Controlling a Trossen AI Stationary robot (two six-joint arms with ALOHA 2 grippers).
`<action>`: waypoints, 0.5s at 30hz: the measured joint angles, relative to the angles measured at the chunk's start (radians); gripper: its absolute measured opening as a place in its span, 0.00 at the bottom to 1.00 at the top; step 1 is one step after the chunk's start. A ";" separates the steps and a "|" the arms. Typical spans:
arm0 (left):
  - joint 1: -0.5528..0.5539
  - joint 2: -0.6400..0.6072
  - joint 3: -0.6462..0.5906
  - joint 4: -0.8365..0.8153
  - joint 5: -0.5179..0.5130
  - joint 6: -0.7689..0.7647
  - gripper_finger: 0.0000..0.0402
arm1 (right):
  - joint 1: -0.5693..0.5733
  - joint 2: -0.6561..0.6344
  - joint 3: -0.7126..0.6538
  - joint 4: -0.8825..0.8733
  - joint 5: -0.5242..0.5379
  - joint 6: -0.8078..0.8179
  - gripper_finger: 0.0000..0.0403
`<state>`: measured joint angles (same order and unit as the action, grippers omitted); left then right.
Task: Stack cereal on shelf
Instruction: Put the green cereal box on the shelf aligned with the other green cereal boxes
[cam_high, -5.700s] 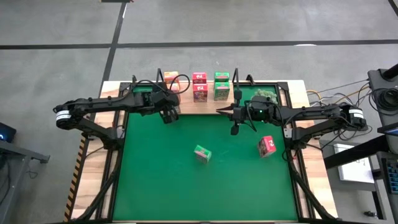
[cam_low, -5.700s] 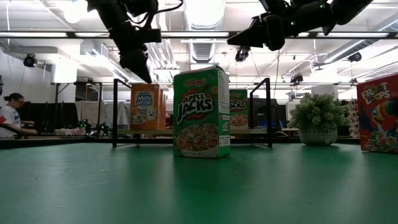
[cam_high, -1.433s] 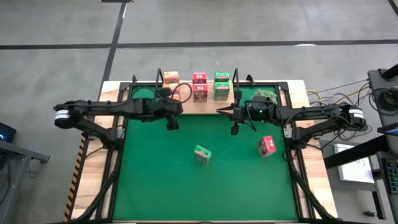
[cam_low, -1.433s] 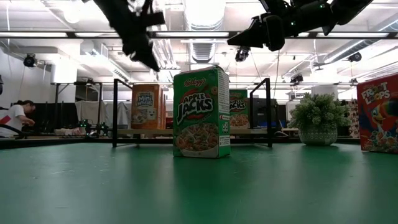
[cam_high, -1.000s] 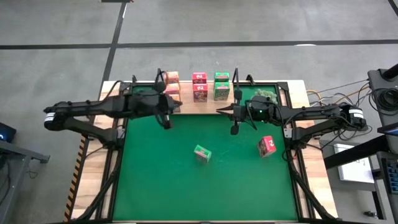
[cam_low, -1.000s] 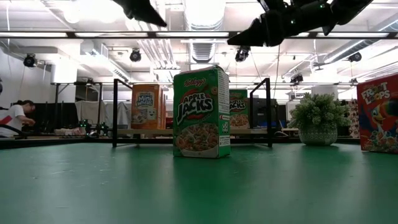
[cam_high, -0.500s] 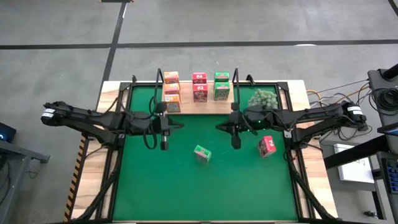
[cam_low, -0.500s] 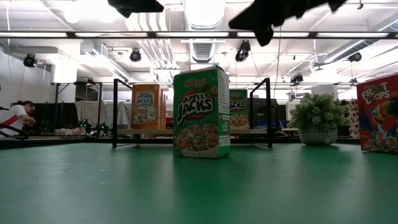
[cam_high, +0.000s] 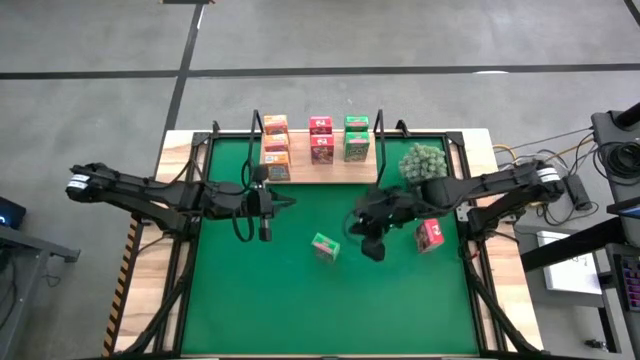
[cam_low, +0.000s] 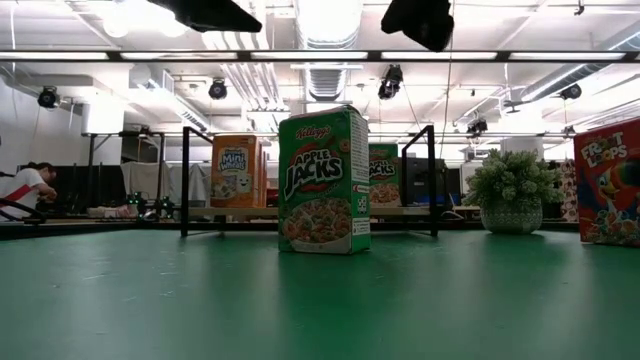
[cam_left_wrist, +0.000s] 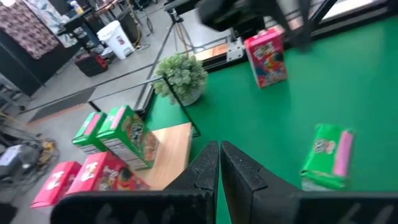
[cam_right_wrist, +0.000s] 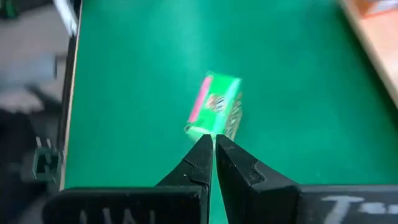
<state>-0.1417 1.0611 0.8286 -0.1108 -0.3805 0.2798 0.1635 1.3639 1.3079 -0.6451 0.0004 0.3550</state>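
High view, right gripper (cam_high: 371, 248) closed, empty, beside green cereal box (cam_high: 325, 246), left gripper (cam_high: 264, 232) closed, empty.

The floor (cam_high: 400, 40) around the desk (cam_high: 180, 145) was grey concrete, crossed by dark seams and a pale line. The desk showed a light wooden edge and carried a green mat (cam_high: 300, 300). Across the room, the ceiling (cam_low: 320, 75) held long fluorescent strips, exposed ducts and hanging black fixtures. A white wall (cam_low: 20, 130) stood at the far side, where a person (cam_low: 20, 190) in a white and red top leaned over a cluttered bench. Cables (cam_high: 520, 152) trailed off beside the desk. A white bin (cam_left_wrist: 113, 38) stood on the floor farther off.
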 joint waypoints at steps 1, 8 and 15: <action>0.000 0.000 0.000 -0.002 -0.012 0.010 0.00 | 0.012 0.023 0.016 -0.012 0.000 -0.017 0.03; 0.000 0.000 0.000 -0.034 -0.032 0.086 0.00 | 0.070 0.149 0.084 -0.003 0.102 -0.076 0.03; 0.000 -0.010 -0.001 -0.068 -0.030 0.130 0.00 | 0.077 0.238 0.107 -0.001 0.104 -0.018 0.03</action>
<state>-0.1417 1.0507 0.8272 -0.1792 -0.4107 0.4099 0.2402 1.6023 1.4144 -0.6463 0.1048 0.3368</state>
